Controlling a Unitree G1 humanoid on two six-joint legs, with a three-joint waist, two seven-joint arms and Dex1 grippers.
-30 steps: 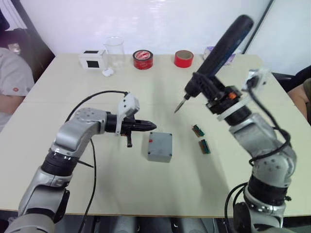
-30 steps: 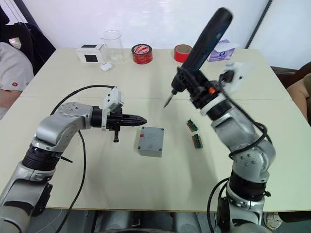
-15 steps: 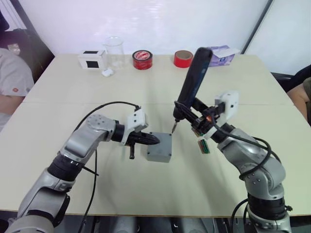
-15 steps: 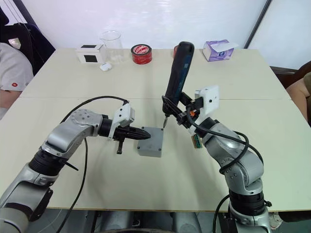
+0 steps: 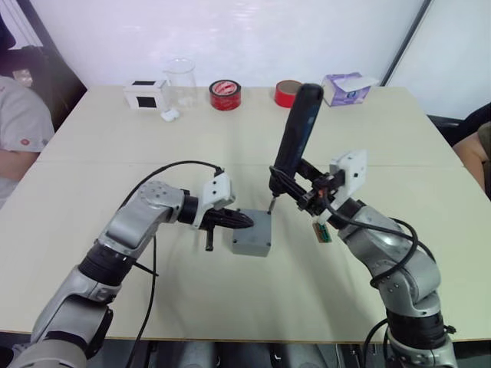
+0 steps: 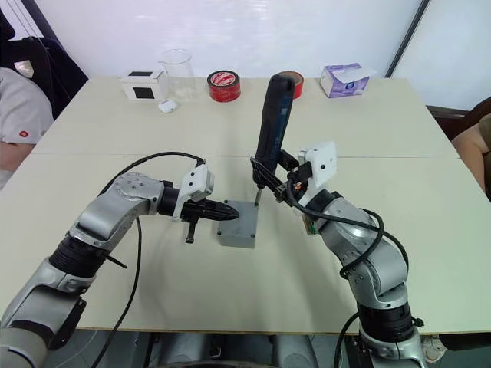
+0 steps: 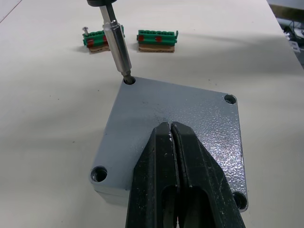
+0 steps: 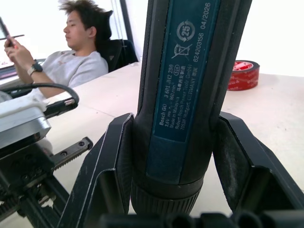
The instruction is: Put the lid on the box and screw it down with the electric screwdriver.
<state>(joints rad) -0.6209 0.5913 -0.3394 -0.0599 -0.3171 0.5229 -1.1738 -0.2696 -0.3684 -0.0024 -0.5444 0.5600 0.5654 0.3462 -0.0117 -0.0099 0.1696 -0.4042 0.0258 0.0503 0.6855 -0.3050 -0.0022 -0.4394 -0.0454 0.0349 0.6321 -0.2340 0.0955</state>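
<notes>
The grey box (image 5: pixel 250 247) sits mid-table with the lid (image 7: pixel 190 109) lying on top of it. My left gripper (image 7: pixel 171 127) is shut, and its tips rest on the lid's top face near the middle. My right gripper (image 8: pixel 175 156) is shut on the electric screwdriver (image 5: pixel 297 134), which stands nearly upright. Its metal bit (image 7: pixel 118 45) sits in the lid's corner hole (image 7: pixel 128 80) on the side away from my left gripper. Three other corner holes show in the left wrist view.
Two green terminal blocks (image 7: pixel 154 39) lie just right of the box. Along the far edge stand a white box with a black front (image 5: pixel 146 93), a glass beaker (image 5: pixel 180 80), two red tape rolls (image 5: pixel 225 94) and a tissue box (image 5: pixel 345 87). A person (image 5: pixel 19 123) sits at the left.
My right arm swung the screwdriver down from a high tilt to upright, with its bit now in the lid's corner hole. My left gripper moved right onto the lid.
</notes>
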